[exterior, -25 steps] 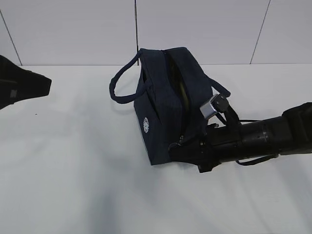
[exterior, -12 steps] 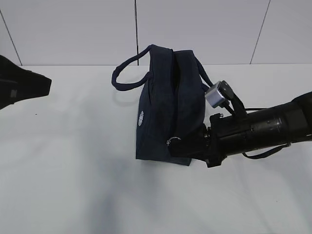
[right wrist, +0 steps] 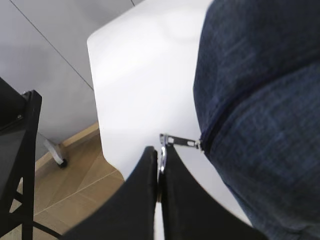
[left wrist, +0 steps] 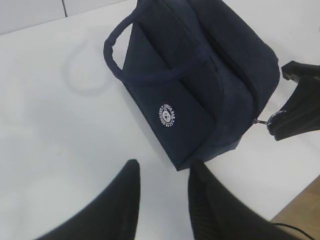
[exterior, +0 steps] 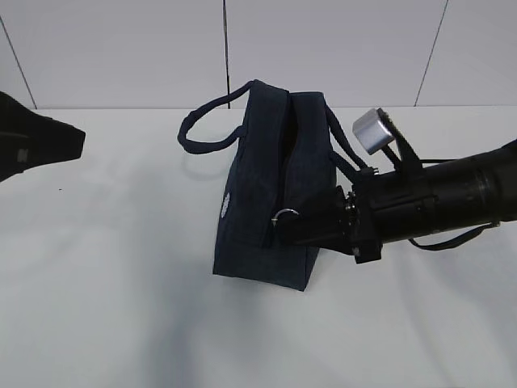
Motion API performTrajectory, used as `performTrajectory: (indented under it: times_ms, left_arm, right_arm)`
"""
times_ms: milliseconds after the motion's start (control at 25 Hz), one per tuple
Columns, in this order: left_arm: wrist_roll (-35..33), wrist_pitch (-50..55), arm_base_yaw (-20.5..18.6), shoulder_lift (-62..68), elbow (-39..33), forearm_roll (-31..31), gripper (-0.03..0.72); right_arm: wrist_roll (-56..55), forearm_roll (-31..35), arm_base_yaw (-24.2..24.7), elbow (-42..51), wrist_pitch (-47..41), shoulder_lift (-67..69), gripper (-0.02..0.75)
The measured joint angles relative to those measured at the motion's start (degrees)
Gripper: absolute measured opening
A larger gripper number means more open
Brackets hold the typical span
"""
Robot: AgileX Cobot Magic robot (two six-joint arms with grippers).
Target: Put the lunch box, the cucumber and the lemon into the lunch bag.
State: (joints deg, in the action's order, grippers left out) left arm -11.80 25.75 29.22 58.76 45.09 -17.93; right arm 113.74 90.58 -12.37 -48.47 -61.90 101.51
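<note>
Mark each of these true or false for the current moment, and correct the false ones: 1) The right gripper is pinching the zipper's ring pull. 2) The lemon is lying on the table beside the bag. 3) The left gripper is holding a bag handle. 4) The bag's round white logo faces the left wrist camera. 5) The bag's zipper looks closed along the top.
1) True. The right gripper is shut on the ring pull of the lunch bag.
2) False. No lemon is visible anywhere on the table.
3) False. The left gripper is open and hovers apart from the bag, touching nothing.
4) True. The logo shows plainly there.
5) True. No silvery lining or gap shows along the zipper.
</note>
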Motion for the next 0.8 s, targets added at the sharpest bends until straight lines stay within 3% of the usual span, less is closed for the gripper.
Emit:
performTrajectory:
  times_ms: [400,800]
  left_arm:
    - [0.00,0.09,0.00,0.00,0.00,0.00,0.235]
    - [0.00,1.55,0.00,0.00,0.00,-0.22,0.235]
  right_arm:
    - [-3.89,-1.35,0.00,-4.38,0.08,-6.29,0.001]
    - [-4.96,-1.64,0.00,-10.05,13.29,-6.29,0.001]
